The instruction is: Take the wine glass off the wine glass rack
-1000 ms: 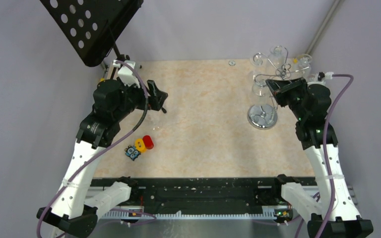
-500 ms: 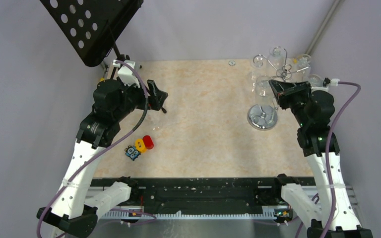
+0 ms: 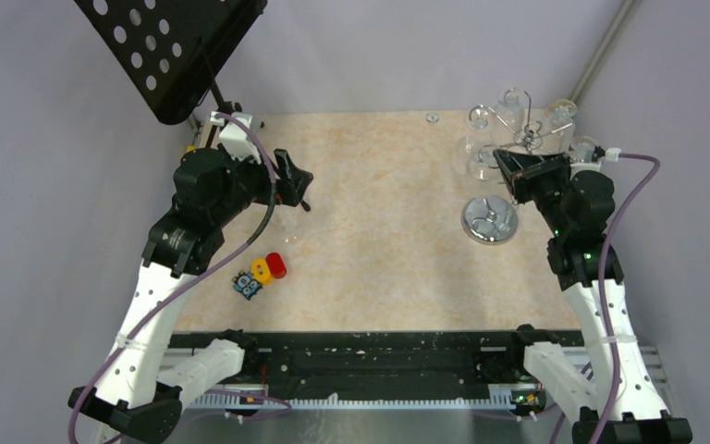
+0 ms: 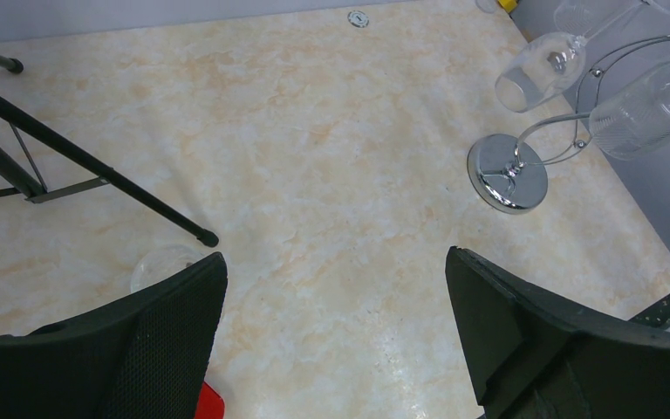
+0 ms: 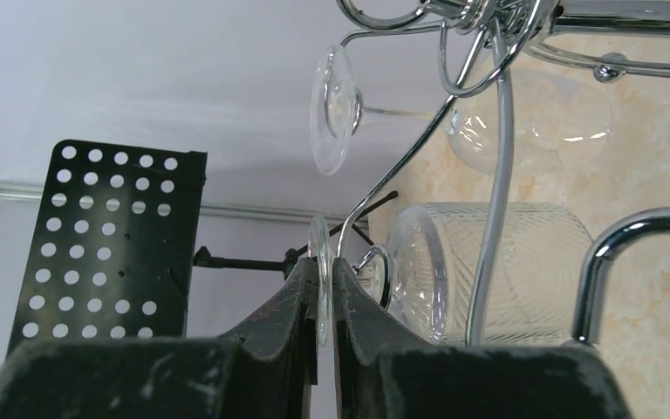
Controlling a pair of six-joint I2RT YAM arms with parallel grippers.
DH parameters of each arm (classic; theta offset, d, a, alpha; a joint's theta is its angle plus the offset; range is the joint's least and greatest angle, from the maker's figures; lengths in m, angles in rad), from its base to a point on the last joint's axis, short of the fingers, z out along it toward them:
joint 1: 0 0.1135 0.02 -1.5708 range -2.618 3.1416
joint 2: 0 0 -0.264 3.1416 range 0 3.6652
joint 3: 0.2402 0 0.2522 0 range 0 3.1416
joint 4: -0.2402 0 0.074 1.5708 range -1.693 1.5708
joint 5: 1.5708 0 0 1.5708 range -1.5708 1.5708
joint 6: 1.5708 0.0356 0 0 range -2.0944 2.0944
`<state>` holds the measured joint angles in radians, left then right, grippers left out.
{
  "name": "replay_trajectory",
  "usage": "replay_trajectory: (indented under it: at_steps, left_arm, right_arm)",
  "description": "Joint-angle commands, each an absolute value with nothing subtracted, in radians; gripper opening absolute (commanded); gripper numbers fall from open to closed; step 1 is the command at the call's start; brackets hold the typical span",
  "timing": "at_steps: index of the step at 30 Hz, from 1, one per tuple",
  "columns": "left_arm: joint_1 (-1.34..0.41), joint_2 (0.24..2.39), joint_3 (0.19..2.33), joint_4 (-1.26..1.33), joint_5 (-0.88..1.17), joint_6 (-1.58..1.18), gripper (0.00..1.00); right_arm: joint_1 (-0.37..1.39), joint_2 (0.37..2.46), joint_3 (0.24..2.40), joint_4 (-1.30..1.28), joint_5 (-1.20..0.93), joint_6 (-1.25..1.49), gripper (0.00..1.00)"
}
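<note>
The chrome wine glass rack (image 3: 529,137) stands at the back right on its round mirrored base (image 3: 489,220), with several clear glasses hanging upside down. My right gripper (image 3: 501,159) is up among its arms. In the right wrist view it (image 5: 321,266) is shut on the thin foot disc of a ribbed wine glass (image 5: 523,271), whose stem sits in a chrome loop. Another glass foot (image 5: 331,109) hangs above. My left gripper (image 3: 298,190) is open and empty over the table's left side. The left wrist view shows the rack base (image 4: 508,172) and two hanging glasses (image 4: 541,70).
A black perforated music stand (image 3: 171,51) rises at the back left, and its tripod legs (image 4: 96,179) cross the table. Small red, yellow and blue toy pieces (image 3: 261,273) lie at the near left. A clear disc (image 4: 161,266) lies by my left finger. A metal washer (image 3: 432,117) sits at the back edge.
My right gripper has shifted a little back and left with the glass foot pinched, and the hanging glasses have moved slightly. The left arm has not moved.
</note>
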<state>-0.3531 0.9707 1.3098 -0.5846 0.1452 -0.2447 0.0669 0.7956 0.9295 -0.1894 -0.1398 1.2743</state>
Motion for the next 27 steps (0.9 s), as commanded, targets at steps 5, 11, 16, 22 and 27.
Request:
replay_trajectory:
  at_steps: [5,11,16,22,27]
  left_arm:
    - [-0.349,0.949,1.306,-0.553,0.153,-0.247,0.99]
    - [-0.348,0.947,1.304,-0.552,0.153,-0.247,0.99]
    - [-0.347,0.943,1.304,-0.552,0.158,-0.250,0.99]
    - [-0.349,0.940,1.304,-0.552,0.156,-0.250,0.99]
    - [-0.348,0.943,1.304,-0.550,0.161,-0.252,0.99]
  right_arm:
    - [0.060,0.818,0.922,0.027,-0.162,1.273,0.00]
    - [0.061,0.828,0.911,0.041,-0.133,1.283,0.00]
    - [0.061,0.793,0.922,0.014,-0.032,1.269,0.00]
    - [0.060,0.737,0.956,-0.087,0.108,1.231,0.00]
    - [0.061,0.718,0.973,-0.128,0.146,1.231,0.00]
